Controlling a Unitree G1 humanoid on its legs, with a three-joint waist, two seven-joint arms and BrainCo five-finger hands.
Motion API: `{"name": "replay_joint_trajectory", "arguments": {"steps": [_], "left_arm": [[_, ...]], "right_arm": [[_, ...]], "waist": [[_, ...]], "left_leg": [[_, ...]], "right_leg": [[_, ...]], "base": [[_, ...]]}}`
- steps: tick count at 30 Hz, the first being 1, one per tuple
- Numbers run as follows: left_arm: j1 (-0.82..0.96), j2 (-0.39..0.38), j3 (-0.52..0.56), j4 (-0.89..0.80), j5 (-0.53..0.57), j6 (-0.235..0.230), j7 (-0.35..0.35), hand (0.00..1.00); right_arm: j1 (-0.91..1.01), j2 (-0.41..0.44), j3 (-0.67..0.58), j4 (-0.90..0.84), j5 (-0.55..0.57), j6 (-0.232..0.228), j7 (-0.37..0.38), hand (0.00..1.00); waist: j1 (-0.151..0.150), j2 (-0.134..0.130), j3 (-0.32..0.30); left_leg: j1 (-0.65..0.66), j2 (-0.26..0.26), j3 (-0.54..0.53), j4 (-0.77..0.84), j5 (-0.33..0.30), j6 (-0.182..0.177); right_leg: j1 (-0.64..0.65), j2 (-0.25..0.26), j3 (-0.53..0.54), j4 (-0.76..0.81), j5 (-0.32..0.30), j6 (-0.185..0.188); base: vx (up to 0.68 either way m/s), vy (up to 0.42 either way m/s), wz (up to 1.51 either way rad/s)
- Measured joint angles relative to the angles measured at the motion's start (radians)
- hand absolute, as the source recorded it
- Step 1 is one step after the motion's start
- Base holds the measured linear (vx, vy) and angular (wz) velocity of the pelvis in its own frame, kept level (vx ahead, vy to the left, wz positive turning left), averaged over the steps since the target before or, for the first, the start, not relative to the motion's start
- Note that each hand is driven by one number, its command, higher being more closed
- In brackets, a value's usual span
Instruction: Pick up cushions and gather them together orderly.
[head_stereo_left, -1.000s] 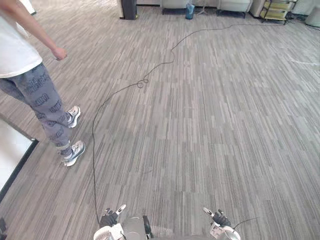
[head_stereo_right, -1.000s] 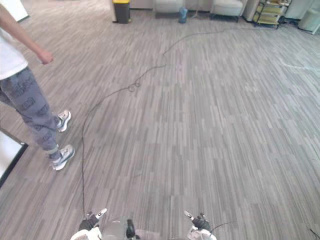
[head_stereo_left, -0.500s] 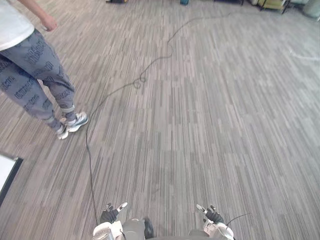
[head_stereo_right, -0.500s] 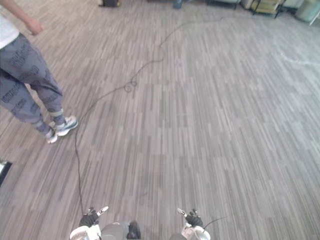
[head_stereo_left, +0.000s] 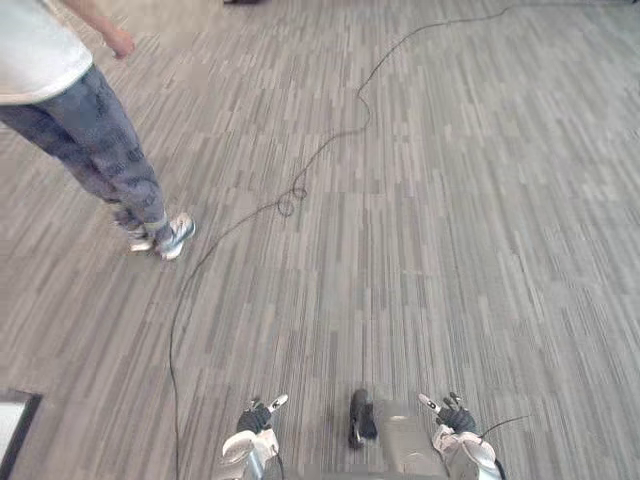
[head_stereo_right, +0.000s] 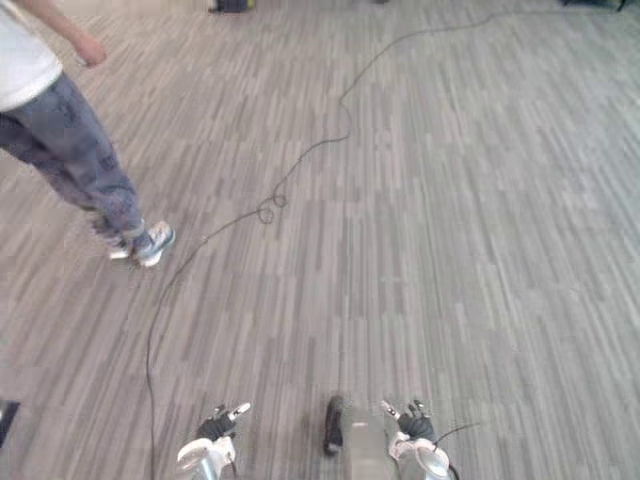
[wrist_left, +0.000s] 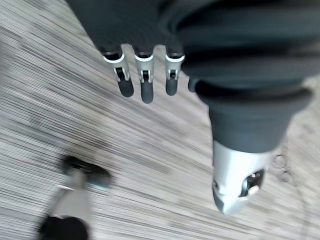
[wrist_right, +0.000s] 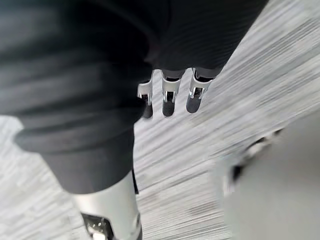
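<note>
The left robot hand (head_stereo_left: 256, 417) and the right robot hand (head_stereo_left: 456, 416) are hanging low over the near edge of the grey striped carpet floor (head_stereo_left: 440, 220), both released, with fingers straight and grasping nothing. A person in a white shirt and patterned blue-grey trousers (head_stereo_left: 95, 130) is standing well apart on the robot's left, beyond a dark-framed white panel (head_stereo_left: 12, 432) lying at the near left.

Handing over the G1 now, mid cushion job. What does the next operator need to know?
Left hand: open, holding nothing, low over the carpet.
Right hand: open, holding nothing, also low.
Done: no cushions picked up or gathered, as far as these views tell.
Note: a person stands ahead on the robot's left.
Left to do: find the cushions, pick them up, and set them together neatly.
</note>
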Motion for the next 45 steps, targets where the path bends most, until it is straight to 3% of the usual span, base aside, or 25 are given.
{"name": "replay_joint_trajectory", "arguments": {"steps": [2,5,9,10,11,13,14,15,16,18,19,20,23,25,26,28,31,33,34,36,38,41,42,43,45], "left_arm": [[0.011,0.001,0.002,-0.039,-0.001,-0.004,0.000,0.00],[0.016,0.002,0.000,-0.076,-0.034,-0.006,0.001,0.00],[0.043,0.013,-0.009,-0.093,-0.047,-0.024,0.007,0.00],[0.065,0.026,-0.008,-0.095,-0.047,-0.027,0.008,0.00],[0.088,0.058,-0.002,-0.093,-0.047,-0.025,0.010,0.00],[0.093,0.071,0.029,-0.071,-0.047,-0.021,0.010,0.00],[0.092,0.078,0.031,-0.062,-0.046,-0.021,0.010,0.00],[0.092,0.082,0.031,-0.060,-0.047,-0.020,0.011,0.00],[0.079,0.081,0.030,-0.040,-0.046,-0.019,0.011,0.00],[0.063,0.078,-0.002,-0.014,-0.047,-0.017,0.010,0.00],[0.033,0.070,-0.026,-0.007,-0.047,-0.015,0.010,0.00],[0.023,0.068,-0.034,-0.002,-0.047,-0.015,0.009,0.00],[-0.021,0.041,-0.084,0.012,-0.046,-0.006,0.006,0.00],[-0.032,0.027,-0.119,0.018,-0.043,-0.004,0.002,0.00],[-0.029,0.012,-0.117,0.026,-0.035,-0.003,0.000,0.00],[-0.028,0.005,-0.112,0.042,-0.023,-0.001,-0.005,0.00],[-0.018,-0.006,-0.065,0.041,-0.017,0.004,-0.005,0.00],[0.004,-0.005,-0.015,-0.003,-0.036,0.001,-0.015,0.00],[0.009,0.002,-0.006,-0.023,-0.039,-0.005,-0.019,0.00],[0.019,0.019,-0.006,-0.054,-0.047,-0.006,-0.020,0.00],[0.033,0.016,0.011,-0.091,-0.051,-0.022,-0.019,0.00],[0.062,0.020,0.011,-0.106,-0.072,-0.028,-0.017,0.00],[0.070,0.024,0.008,-0.104,-0.073,-0.028,-0.017,0.00],[0.088,0.051,0.008,-0.082,-0.084,-0.025,-0.016,0.00],[0.086,0.070,0.014,-0.068,-0.083,-0.024,-0.015,0.00]], "right_arm": [[0.000,0.012,0.037,0.003,0.000,0.003,-0.003,0.00],[-0.019,0.021,0.073,0.007,0.000,0.018,-0.006,0.00],[-0.019,0.042,0.083,0.010,-0.001,0.024,-0.009,0.00],[-0.015,0.055,0.085,0.017,-0.001,0.027,-0.010,0.00],[0.003,0.079,0.102,0.026,0.000,0.028,-0.011,0.00],[0.021,0.082,0.102,0.030,-0.005,0.026,-0.006,0.00],[0.022,0.082,0.103,0.030,-0.005,0.026,-0.006,0.00],[0.029,0.079,0.102,0.027,-0.007,0.025,-0.005,0.00],[0.027,0.073,0.095,0.011,-0.007,0.021,-0.003,0.00],[0.033,0.073,0.094,-0.024,-0.008,0.007,0.005,0.00],[0.034,0.073,0.097,-0.047,-0.009,0.004,0.011,0.00],[0.034,0.073,0.093,-0.053,-0.009,0.004,0.012,0.00],[0.018,0.070,0.060,-0.079,-0.009,0.000,0.016,0.00],[0.019,0.066,0.050,-0.076,-0.010,-0.005,0.015,0.00],[0.016,0.056,0.053,-0.073,-0.010,-0.003,0.017,0.00],[-0.003,0.039,0.054,-0.073,-0.015,-0.002,0.026,0.00],[-0.006,0.035,0.033,-0.084,-0.045,0.001,0.027,0.00],[-0.022,0.044,0.063,-0.060,-0.044,0.009,0.025,0.00],[-0.032,0.050,0.081,-0.042,-0.041,0.009,0.025,0.00],[-0.041,0.062,0.107,-0.020,-0.038,0.018,0.024,0.00],[-0.042,0.070,0.095,0.009,-0.037,0.025,0.023,0.00],[-0.023,0.079,0.092,0.010,-0.037,0.028,0.018,0.00],[-0.021,0.079,0.093,0.014,-0.037,0.027,0.018,0.00],[-0.009,0.082,0.103,0.049,-0.037,0.031,0.018,0.00],[0.004,0.083,0.098,0.043,-0.037,0.032,0.016,0.00]], "waist": [[0.009,-0.034,0.001],[0.029,-0.026,-0.008],[0.072,-0.041,-0.022],[0.079,-0.064,-0.039],[0.083,-0.103,-0.072],[0.080,-0.140,-0.096],[0.083,-0.152,-0.092],[0.082,-0.152,-0.087],[0.069,-0.138,-0.075],[0.061,-0.120,-0.070],[0.060,-0.114,-0.068],[0.058,-0.115,-0.067],[0.009,-0.103,-0.058],[0.001,-0.104,-0.056],[-0.002,-0.095,-0.052],[-0.001,-0.055,-0.052],[-0.008,-0.005,-0.025],[0.017,-0.002,0.008],[0.023,-0.015,0.016],[0.036,-0.048,0.016],[0.072,-0.052,0.009],[0.081,-0.057,0.000],[0.081,-0.059,-0.005],[0.088,-0.084,-0.042],[0.097,-0.131,-0.064]], "left_leg": [[-0.128,0.013,0.044,0.020,-0.062,0.059],[-0.294,0.030,0.128,-0.219,-0.147,0.088],[-0.328,-0.093,0.021,-0.786,-0.085,0.057],[-0.334,-0.121,-0.015,-0.755,-0.031,0.066],[-0.335,-0.146,0.011,-0.706,-0.073,0.084],[-0.303,-0.147,0.085,-0.651,-0.157,0.112],[-0.241,-0.149,0.137,-0.657,-0.191,0.127],[-0.191,-0.156,0.161,-0.670,-0.212,0.131],[-0.092,-0.164,0.182,-0.704,-0.246,0.135],[0.070,-0.171,0.227,-0.799,-0.275,0.121],[0.159,-0.182,0.257,-0.883,-0.286,0.107],[0.178,-0.186,0.266,-0.903,-0.287,0.106],[0.300,-0.197,0.308,-1.006,-0.294,0.092],[0.370,-0.213,0.315,-1.037,-0.294,0.092],[0.407,-0.215,0.311,-1.032,-0.294,0.092],[0.407,-0.163,0.309,-0.951,-0.256,0.037],[0.249,-0.066,0.169,-0.444,0.019,0.046],[0.082,0.010,0.140,-0.017,-0.029,0.077],[0.012,0.005,0.121,0.037,-0.072,0.088],[-0.141,-0.011,0.114,-0.028,-0.147,0.113],[-0.284,-0.038,0.113,-0.338,-0.195,0.112],[-0.362,-0.114,0.026,-0.762,-0.133,0.055],[-0.371,-0.122,0.015,-0.791,-0.104,0.060],[-0.367,-0.154,0.001,-0.749,0.007,0.098],[-0.331,-0.168,0.081,-0.686,-0.086,0.134]], "right_leg": [[0.125,-0.001,0.039,-0.103,-0.024,0.014],[0.272,0.003,0.106,-0.233,-0.057,0.052],[0.357,-0.032,0.244,-0.261,-0.159,0.093],[0.361,-0.055,0.294,-0.247,-0.191,0.099],[0.360,-0.091,0.347,-0.226,-0.202,0.120],[0.264,-0.126,0.398,-0.006,-0.173,0.184],[0.180,-0.138,0.420,0.214,-0.113,0.275],[0.111,-0.147,0.417,0.377,-0.064,0.339],[0.044,-0.155,0.370,0.567,-0.028,0.347],[-0.052,-0.183,0.212,0.690,-0.056,0.284],[-0.152,-0.204,0.074,0.668,-0.084,0.235],[-0.177,-0.211,0.038,0.642,-0.089,0.225],[-0.266,-0.211,-0.189,0.322,-0.068,0.159],[-0.287,-0.179,-0.228,0.067,0.029,0.116],[-0.276,-0.159,-0.215,0.041,0.138,-0.030],[-0.273,-0.144,-0.216,0.115,0.060,-0.041],[-0.141,-0.077,-0.168,0.103,-0.047,-0.024],[0.026,0.010,-0.064,0.000,-0.079,-0.031],[0.085,0.022,-0.033,-0.039,-0.092,-0.035],[0.199,0.031,0.041,-0.147,-0.095,-0.032],[0.302,0.020,0.154,-0.231,-0.096,0.023],[0.413,-0.028,0.251,-0.286,-0.163,0.083],[0.431,-0.037,0.273,-0.293,-0.177,0.090],[0.446,-0.078,0.335,-0.265,-0.191,0.102],[0.360,-0.134,0.381,-0.055,-0.141,0.183]], "base": [[0.50,-0.048,-0.29],[0.50,0.055,-0.50],[0.57,0.234,-0.97],[0.62,0.357,-1.39],[0.68,0.351,-1.20],[0.76,0.357,-1.06],[0.64,0.332,-1.02],[0.58,0.290,-0.95],[0.56,0.235,-0.77],[0.63,0.252,-0.78],[0.49,0.204,-0.63],[0.40,0.149,-0.41],[0.53,0.101,-0.06],[0.80,0.023,0.04],[0.75,-0.045,-0.20],[0.67,-0.091,-0.33],[0.73,-0.148,-0.67],[0.64,0.001,-1.25],[0.55,0.037,-1.16],[0.45,0.064,-1.03],[0.53,0.137,-1.42],[0.65,0.298,-1.04],[0.76,0.415,-1.18],[0.81,0.435,-1.03],[0.91,0.467,-0.94]]}}
